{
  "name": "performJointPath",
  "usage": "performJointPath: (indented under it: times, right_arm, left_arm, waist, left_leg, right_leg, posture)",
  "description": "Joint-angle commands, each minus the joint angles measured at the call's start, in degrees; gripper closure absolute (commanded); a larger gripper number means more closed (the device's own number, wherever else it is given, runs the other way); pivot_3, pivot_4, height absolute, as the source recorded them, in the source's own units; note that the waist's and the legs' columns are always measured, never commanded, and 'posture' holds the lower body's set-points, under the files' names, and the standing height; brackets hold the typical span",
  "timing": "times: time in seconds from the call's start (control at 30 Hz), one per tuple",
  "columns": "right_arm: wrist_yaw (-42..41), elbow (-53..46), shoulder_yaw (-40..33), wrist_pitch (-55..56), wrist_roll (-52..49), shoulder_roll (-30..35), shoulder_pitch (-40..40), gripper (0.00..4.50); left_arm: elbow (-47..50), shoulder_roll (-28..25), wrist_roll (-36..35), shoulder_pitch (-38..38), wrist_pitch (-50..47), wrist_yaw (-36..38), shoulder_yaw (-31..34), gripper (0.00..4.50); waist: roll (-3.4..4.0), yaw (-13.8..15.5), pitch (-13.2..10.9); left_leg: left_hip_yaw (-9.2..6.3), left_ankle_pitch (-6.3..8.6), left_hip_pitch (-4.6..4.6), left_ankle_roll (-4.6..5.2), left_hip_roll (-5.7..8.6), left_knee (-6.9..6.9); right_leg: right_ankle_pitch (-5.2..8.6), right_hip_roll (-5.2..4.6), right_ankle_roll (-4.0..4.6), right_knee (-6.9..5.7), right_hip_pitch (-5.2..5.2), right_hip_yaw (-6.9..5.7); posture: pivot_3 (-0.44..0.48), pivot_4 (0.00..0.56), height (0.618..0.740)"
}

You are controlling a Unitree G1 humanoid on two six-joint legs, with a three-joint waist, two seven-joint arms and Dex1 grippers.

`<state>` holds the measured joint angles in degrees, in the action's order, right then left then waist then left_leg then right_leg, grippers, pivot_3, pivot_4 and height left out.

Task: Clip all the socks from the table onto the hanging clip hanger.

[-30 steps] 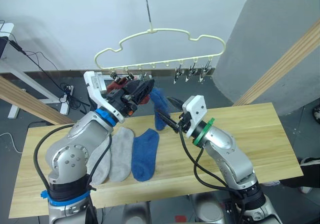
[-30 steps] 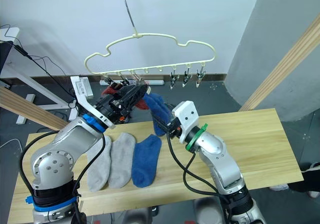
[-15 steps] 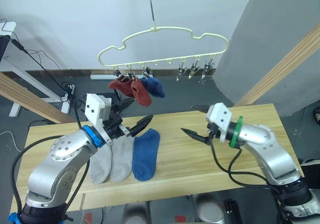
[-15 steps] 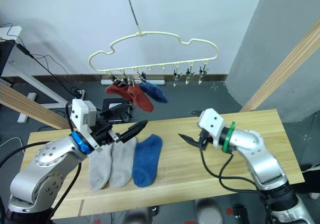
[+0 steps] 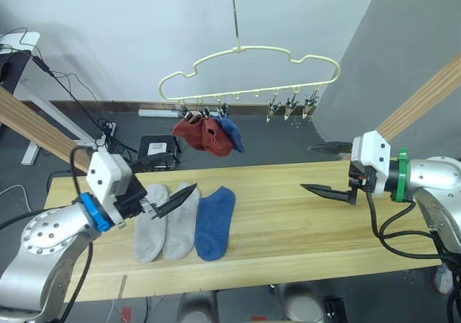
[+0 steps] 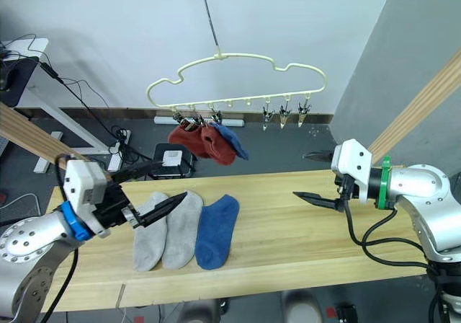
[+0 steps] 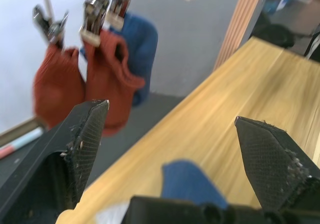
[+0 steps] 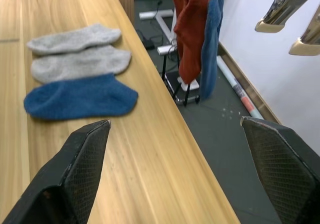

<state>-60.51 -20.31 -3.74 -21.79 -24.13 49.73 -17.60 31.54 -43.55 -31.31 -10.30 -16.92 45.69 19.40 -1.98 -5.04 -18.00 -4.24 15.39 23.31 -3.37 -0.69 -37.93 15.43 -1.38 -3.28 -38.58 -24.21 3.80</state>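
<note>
Wood table (image 5: 288,222) w/ white wall behind. Three socks lie side by side on its left part: two grey socks (image 5: 167,220), touching, then a blue sock (image 5: 215,221) just beside. Clip hanger (image 5: 248,74) hangs above the far edge; two rust-red socks (image 5: 203,134) and another blue one (image 5: 232,134) clipped at its left end, right-end clips bare. Left gripper (image 5: 164,186) spread wide, empty, over the grey pair. Right gripper (image 5: 324,169) also spread, empty, above table's right part.

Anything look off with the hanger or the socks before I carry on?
Nothing stands out. The clip hanger hangs level, with two rust-red socks and one blue sock clipped on. Two grey socks and a blue sock lie flat on the table.
</note>
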Motion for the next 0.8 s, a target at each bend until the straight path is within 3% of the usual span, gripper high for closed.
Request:
performJointPath:
  times: [0.03,0.43,0.7,0.8]
  right_arm:
    - [-1.61,0.66,-2.68,1.71,-0.74,1.67,-1.45,0.12]
    - [0.26,0.66,-3.9,3.84,1.34,1.84,1.14,0.12]
    - [8.15,-4.14,-4.67,4.74,3.4,-2.21,6.35,0.12]
    - [11.85,-5.05,-3.78,3.14,3.34,-5.14,5.16,0.12]
  left_arm:
    - [2.06,-0.51,0.16,-2.41,1.52,1.71,2.48,0.0]
    - [2.49,-0.96,-1.09,-3.5,-0.62,2.0,4.2,0.0]
    - [3.08,-1.2,-4.66,-2.53,-6.51,0.35,5.32,0.0]
    - [3.54,-0.18,-5.3,-0.97,-4.48,2.52,3.63,0.0]
  waist:
    - [0.03,0.12,1.08]
    - [0.0,0.26,3.98]
    - [0.04,0.16,4.18]
    - [0.06,0.04,4.03]
  left_leg:
    - [-0.01,0.0,0.02,-0.01,0.0,0.0]
    - [0.07,-0.02,-0.44,0.02,-0.01,-0.04]
    - [0.09,-0.03,-0.54,0.03,-0.04,-0.11]
    - [0.11,-0.03,-0.58,0.04,-0.05,-0.12]
  right_leg:
    - [0.0,0.0,0.0,0.0,-0.01,-0.04]
    - [-0.04,0.11,0.06,-0.11,0.38,0.02]
    - [-0.03,0.18,0.07,-0.27,0.42,0.12]
    - [-0.04,0.2,0.07,-0.3,0.42,0.16]
  posture:
    - [-0.091,0.145,0.737]
    - [-0.085,0.125,0.737]
    - [-0.122,0.192,0.737]
    - [-0.15,0.236,0.737]
